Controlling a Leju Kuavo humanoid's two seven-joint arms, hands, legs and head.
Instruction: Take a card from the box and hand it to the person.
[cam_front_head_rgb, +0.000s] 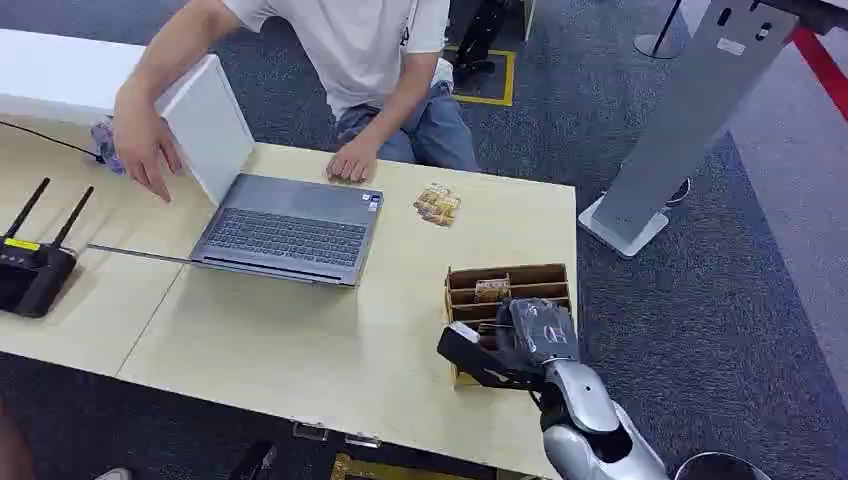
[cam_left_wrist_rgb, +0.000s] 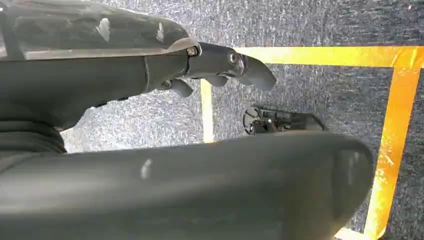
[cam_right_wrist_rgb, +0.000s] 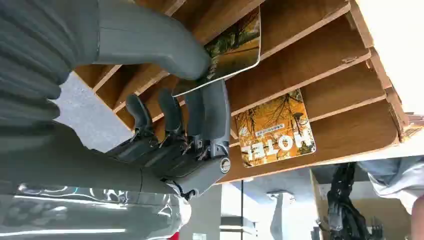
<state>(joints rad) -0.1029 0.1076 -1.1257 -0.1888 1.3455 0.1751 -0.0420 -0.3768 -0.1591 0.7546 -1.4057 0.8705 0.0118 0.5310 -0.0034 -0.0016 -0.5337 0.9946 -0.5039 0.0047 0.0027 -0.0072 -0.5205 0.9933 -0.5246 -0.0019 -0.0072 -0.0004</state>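
A slotted wooden box (cam_front_head_rgb: 556, 274) stands near the table's right edge with a yellow card (cam_front_head_rgb: 492, 289) upright in one slot. My right hand (cam_front_head_rgb: 525, 335) reaches into the box from the near side. In the right wrist view my right hand (cam_right_wrist_rgb: 165, 125) pinches a yellow-green card (cam_right_wrist_rgb: 240, 45) between thumb and fingers, the card still low between the box's dividers (cam_right_wrist_rgb: 310, 65). A second card (cam_right_wrist_rgb: 275, 132) printed HOTEL leans in a slot farther over. The person (cam_front_head_rgb: 370, 50) sits at the table's far side, one hand (cam_front_head_rgb: 352, 163) resting on its edge. My left hand (cam_left_wrist_rgb: 215, 62) hangs over the floor, fingers apart, holding nothing.
An open grey laptop (cam_front_head_rgb: 285, 225) sits in front of the person, whose other hand (cam_front_head_rgb: 145, 145) is beside its lid. A small stack of cards (cam_front_head_rgb: 437, 204) lies on the table (cam_front_head_rgb: 300, 340) beyond the box. A black router (cam_front_head_rgb: 35, 270) stands at the left. A grey stand (cam_front_head_rgb: 690, 110) rises on the right.
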